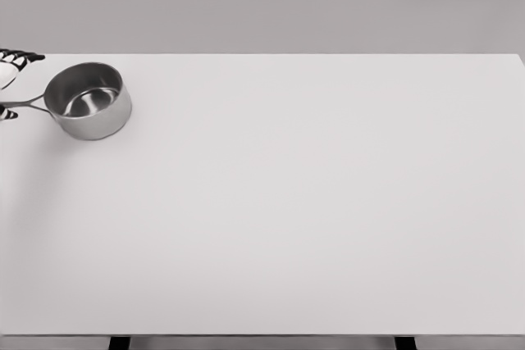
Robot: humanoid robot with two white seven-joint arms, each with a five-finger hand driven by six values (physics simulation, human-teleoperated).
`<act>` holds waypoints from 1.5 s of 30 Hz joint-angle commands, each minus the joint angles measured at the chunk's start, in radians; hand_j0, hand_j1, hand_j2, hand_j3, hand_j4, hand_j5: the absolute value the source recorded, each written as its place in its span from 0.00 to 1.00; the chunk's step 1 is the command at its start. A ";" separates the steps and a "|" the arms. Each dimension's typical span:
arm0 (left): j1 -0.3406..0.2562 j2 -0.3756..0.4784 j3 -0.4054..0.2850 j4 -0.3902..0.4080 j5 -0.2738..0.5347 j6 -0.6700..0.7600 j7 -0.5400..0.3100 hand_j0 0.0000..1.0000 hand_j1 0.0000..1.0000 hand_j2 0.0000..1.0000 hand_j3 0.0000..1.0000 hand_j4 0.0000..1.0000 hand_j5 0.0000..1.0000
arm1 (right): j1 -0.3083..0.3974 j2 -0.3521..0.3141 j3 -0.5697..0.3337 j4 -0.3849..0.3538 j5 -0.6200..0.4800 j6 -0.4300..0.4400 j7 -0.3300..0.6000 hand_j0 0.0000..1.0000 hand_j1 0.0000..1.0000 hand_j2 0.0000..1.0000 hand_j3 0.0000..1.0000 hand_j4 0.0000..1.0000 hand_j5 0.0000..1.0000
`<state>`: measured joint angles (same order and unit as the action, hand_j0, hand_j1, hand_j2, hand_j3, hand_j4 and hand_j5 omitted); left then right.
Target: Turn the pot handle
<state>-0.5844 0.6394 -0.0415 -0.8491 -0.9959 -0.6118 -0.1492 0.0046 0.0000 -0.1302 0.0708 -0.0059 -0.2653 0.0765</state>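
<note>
White worktop [312, 202] carries everything. Steel pot [89, 100] sits upright just beside the fingers [18, 58], on their inner side. Its handle [23, 105] points out to them, likely so the hand [6, 71] can swing it round. Hand is cut off by the frame edge; can't tell if the fingers are curled round the handle or loose. Arm's side not visible.
</note>
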 commanded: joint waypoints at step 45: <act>-0.155 -0.037 -0.069 0.148 -0.116 0.001 0.072 1.00 1.00 1.00 1.00 1.00 1.00 | 0.000 0.000 0.000 0.000 0.000 0.001 0.000 1.00 1.00 1.00 1.00 1.00 1.00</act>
<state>-0.7378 0.5925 -0.1115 -0.7004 -1.1204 -0.6116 -0.0769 0.0046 0.0000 -0.1302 0.0708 -0.0061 -0.2651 0.0765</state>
